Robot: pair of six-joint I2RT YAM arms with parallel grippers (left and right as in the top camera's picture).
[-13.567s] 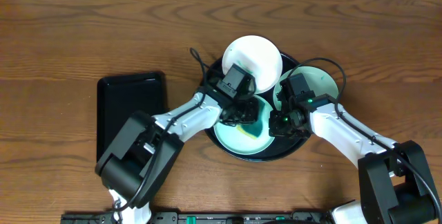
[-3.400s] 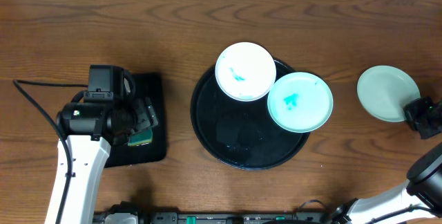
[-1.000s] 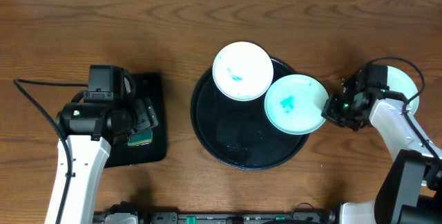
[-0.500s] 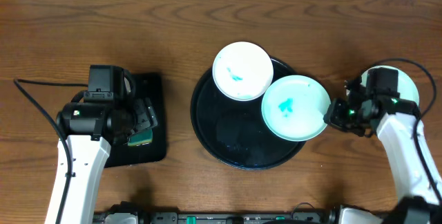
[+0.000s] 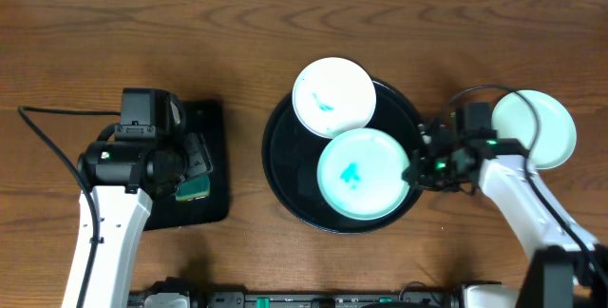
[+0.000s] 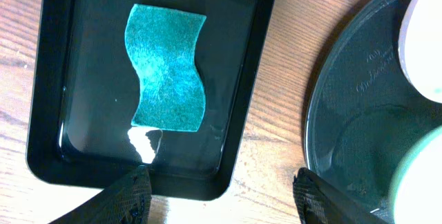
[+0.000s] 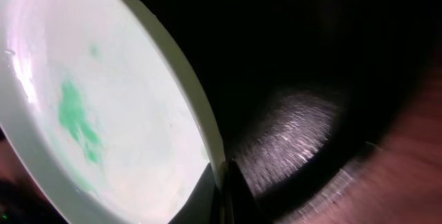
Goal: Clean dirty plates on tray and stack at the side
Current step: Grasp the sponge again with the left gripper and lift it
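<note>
The large round black tray [image 5: 294, 180] lies mid-table. A white plate [image 5: 333, 97] with a teal smear rests on its upper rim. A pale mint plate [image 5: 364, 173] with a teal smear lies inside the tray, and my right gripper [image 5: 415, 170] is shut on its right rim. In the right wrist view the fingertips [image 7: 222, 182] pinch that plate's [image 7: 103, 113] edge. A clean mint plate [image 5: 537, 129] lies on the table at the right. My left gripper [image 5: 195, 161] hangs open and empty over the small rectangular tray, its fingers [image 6: 131, 200] spread wide.
The rectangular black tray [image 6: 83, 58] at the left holds a green sponge [image 6: 168, 79] and a little water. Bare wood separates it from the round tray's rim [image 6: 324, 99]. A cable loops over the right arm near the clean plate.
My right gripper has dragged the mint plate left and down from the tray's right rim into its middle. The left arm has stayed over the sponge tray.
</note>
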